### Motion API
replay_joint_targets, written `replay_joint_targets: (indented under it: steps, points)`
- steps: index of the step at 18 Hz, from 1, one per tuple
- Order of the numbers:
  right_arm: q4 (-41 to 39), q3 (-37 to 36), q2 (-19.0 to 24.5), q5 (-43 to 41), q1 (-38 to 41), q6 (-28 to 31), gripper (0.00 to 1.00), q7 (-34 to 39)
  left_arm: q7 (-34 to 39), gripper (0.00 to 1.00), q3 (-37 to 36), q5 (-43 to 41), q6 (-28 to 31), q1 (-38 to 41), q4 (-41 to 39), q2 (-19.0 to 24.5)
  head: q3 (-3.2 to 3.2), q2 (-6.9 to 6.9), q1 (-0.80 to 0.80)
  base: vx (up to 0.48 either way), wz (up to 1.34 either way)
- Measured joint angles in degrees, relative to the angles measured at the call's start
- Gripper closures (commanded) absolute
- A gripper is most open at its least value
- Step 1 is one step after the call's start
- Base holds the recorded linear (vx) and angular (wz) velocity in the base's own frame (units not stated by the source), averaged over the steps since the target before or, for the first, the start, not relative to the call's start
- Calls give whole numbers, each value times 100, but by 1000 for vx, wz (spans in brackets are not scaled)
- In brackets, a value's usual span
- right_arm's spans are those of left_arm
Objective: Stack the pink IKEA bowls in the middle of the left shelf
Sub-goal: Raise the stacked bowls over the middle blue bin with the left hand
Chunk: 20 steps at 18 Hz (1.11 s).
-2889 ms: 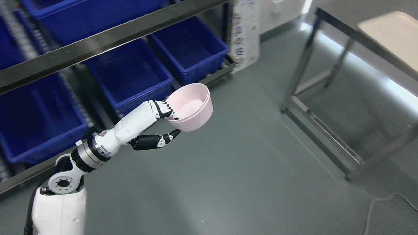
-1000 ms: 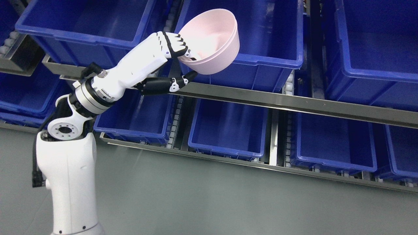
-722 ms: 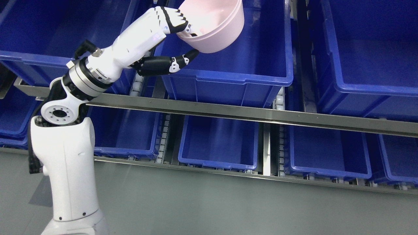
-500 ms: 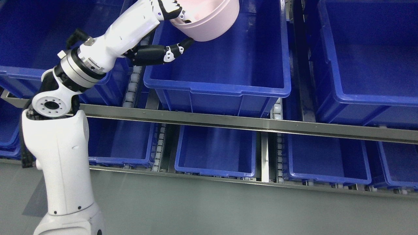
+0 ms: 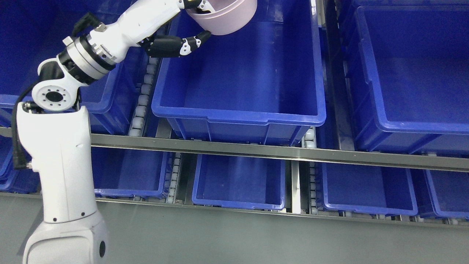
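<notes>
My left hand [image 5: 196, 20] is shut on a pink bowl [image 5: 227, 16]. Its fingers go over the bowl's rim and its black thumb [image 5: 183, 44] lies under the bowl's side. The bowl is held at the top edge of the picture, over the far left part of a blue bin [image 5: 238, 113] that stands in the middle of the upper shelf level. The bowl's upper part is cut off by the picture's top edge. I cannot tell whether the bowl touches the bin. The right arm does not show.
More blue bins stand to the left [image 5: 110, 91] and right [image 5: 410, 124] on the same level, and several [image 5: 238, 198] on the level below. A steel rail [image 5: 256, 150] runs along the shelf's front. Grey floor [image 5: 256, 238] lies below.
The camera swung from the floor to the shelf and keeps tilting. My left hand has carried the pink bowl farther over the middle bin, toward its back left part.
</notes>
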Motion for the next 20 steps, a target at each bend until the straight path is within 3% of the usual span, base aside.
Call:
replay_joint_targets:
  steps: [12, 20]
  points:
    - [0, 0, 0, -17, 0, 6, 0, 0, 207, 93, -715, -588, 847, -666, 1285, -103, 0, 0, 0, 6, 0]
    - [0, 0, 0, -19, -1, 29, 0, 0, 390, 73, -1153, -888, 916, -786, 2072, -289, 0, 0, 0, 0, 0]
